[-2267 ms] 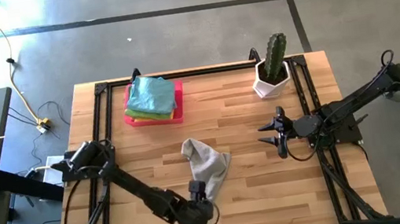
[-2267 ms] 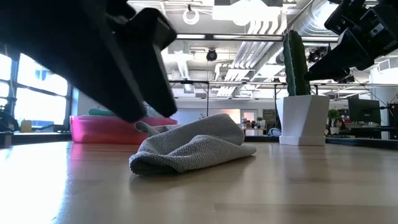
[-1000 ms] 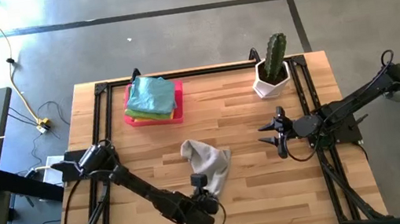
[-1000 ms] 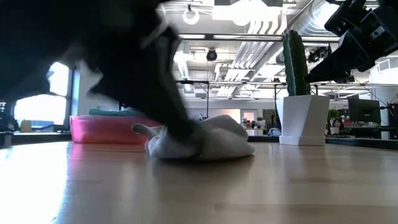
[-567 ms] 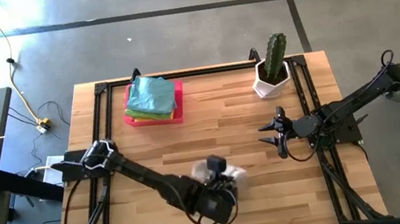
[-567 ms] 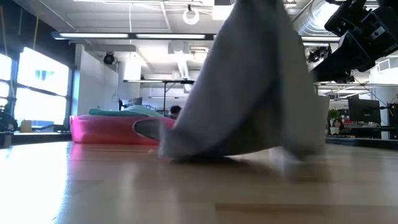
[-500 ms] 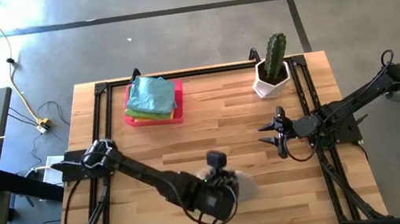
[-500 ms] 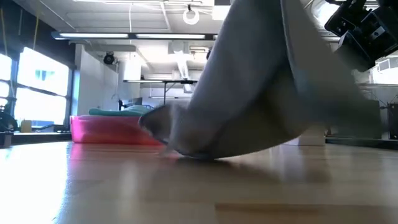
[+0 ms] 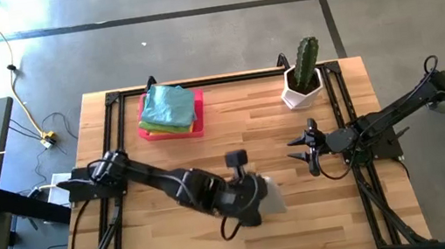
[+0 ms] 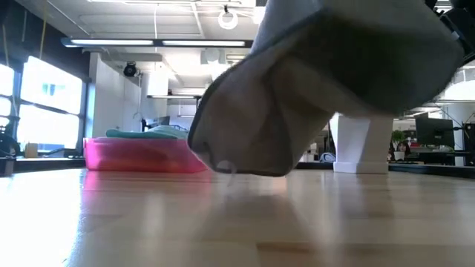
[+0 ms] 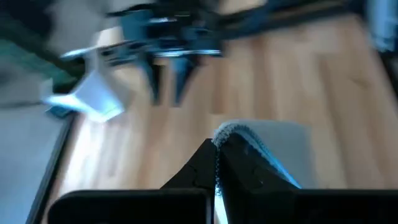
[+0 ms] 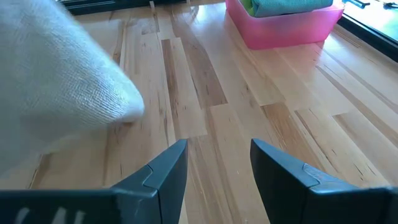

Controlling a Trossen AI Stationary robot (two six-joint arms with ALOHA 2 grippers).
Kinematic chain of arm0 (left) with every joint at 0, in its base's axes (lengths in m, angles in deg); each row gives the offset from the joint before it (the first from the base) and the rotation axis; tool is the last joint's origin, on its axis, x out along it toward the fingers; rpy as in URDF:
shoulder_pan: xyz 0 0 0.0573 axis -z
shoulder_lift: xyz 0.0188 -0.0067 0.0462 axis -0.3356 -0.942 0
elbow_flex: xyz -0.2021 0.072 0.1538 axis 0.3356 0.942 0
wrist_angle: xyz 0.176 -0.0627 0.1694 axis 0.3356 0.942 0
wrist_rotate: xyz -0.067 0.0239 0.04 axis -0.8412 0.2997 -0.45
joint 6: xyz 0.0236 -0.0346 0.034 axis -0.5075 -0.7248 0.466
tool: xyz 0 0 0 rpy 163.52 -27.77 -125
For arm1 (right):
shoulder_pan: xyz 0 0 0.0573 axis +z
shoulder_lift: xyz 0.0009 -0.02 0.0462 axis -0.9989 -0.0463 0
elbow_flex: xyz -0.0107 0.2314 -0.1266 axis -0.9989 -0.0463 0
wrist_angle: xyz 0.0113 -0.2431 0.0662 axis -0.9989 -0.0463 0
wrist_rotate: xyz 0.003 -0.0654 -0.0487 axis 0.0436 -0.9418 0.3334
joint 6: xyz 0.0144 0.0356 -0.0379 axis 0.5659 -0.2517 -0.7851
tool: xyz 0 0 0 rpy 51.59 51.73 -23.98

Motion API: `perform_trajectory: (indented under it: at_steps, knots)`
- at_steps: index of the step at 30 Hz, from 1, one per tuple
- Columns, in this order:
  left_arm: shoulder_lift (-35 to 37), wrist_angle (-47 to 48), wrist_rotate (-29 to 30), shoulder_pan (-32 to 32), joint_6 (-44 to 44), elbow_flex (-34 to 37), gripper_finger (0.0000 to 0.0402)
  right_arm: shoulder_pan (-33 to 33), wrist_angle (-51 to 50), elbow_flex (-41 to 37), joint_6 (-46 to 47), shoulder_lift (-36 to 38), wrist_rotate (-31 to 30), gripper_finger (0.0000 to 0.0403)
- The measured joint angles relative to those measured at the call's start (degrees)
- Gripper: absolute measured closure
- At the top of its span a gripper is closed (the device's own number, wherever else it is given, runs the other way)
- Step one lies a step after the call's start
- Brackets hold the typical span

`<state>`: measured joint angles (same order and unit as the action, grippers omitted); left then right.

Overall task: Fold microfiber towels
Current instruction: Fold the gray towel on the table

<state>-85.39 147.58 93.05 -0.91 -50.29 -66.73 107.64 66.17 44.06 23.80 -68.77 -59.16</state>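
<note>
While the left gripper is clamped on an edge of the grey towel, the cloth hangs lifted off the table near its centre, toward 5 o'clock. Right gripper: jaws apart, holding nothing, at 3 o'clock of the table. Pink tray: at 11 o'clock, stacked with the other towels, blue uppermost. Potted cactus: at 1 o'clock.
</note>
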Motion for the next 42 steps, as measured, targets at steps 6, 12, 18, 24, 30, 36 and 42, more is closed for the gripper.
perform_trajectory:
  at_steps: [6,12,18,24,30,36,42]
  knots:
    - [-0.01,1.04,-16.09,-1.02,1.69,0.00,0.0401,0.00,0.00,0.00,0.00,0.00,0.01,0.0236]
    - [0.22,2.26,17.05,-0.99,0.44,0.00,0.0401,-0.02,0.01,0.00,0.00,0.00,-0.32,0.0236]
    - [0.36,2.69,2.91,-0.67,0.12,-1.17,0.0401,-0.02,0.01,0.00,0.00,0.01,-0.32,0.0236]
    - [0.36,2.81,-5.44,-1.07,-1.95,-1.35,0.0401,-0.02,0.02,0.00,0.00,0.02,-0.04,0.0236]
    - [0.36,3.11,-4.85,-2.11,-1.13,-1.35,0.0401,-0.02,0.54,0.00,7.21,0.01,6.08,0.0236]
    - [0.36,3.11,-14.35,-6.62,-7.27,-1.35,0.0401,0.01,1.23,0.02,17.89,0.00,9.73,0.0236]
    - [0.36,3.11,-25.65,-11.66,-12.10,-1.35,0.0401,-0.07,1.26,0.02,10.98,0.00,8.81,0.0236]
